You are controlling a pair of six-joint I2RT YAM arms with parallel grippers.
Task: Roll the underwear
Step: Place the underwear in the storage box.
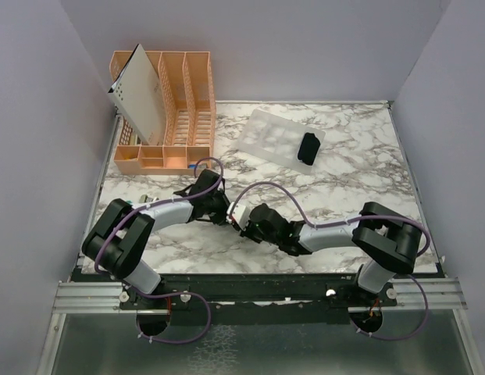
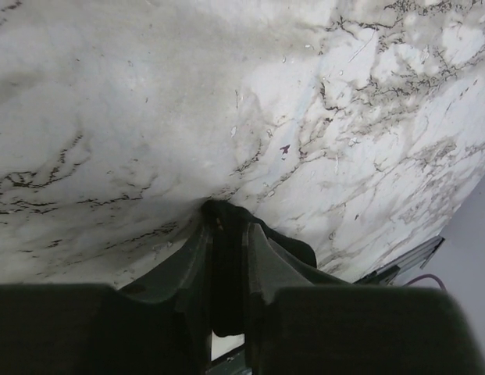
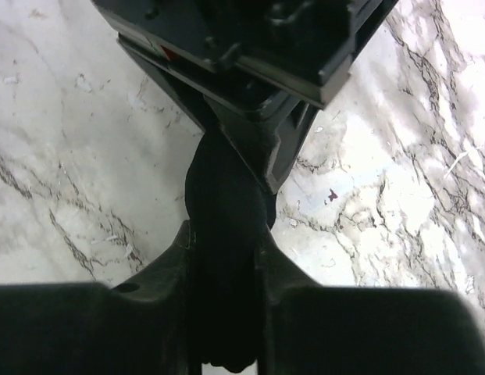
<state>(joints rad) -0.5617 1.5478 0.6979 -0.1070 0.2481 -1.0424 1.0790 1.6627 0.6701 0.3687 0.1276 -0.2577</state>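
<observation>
Roughly halfway, by the look of it. One black bundle (image 1: 308,148) lies rolled in a pale tray (image 1: 265,133) at the far side of the marble table (image 1: 367,180), well apart from both arms; that piece looks done.

The other piece, a black cloth (image 3: 224,183), runs between the two arms near the middle of the table. The left gripper (image 2: 226,234) is clamped on one end, jaws nearly together with dark fabric pinched between them. The right gripper (image 3: 225,242) is closed around the other end, the cloth filling the gap between its fingers (image 3: 273,266). The cloth looks bunched into a thick strand rather than a neat roll, so I judge it has yet to be rolled and set down. I cannot tell how tightly it is wound.

From above, the arms meet nose to nose and hide the cloth almost wholly. That view alone shows the tray, the finished bundle and a peach rack (image 1: 187,101) with a grey panel (image 1: 140,90) leaning in it at the far left. Only the right wrist view shows the cloth spanning from one gripper to the other. The left wrist view shows just its own pinch and bare marble beyond.
</observation>
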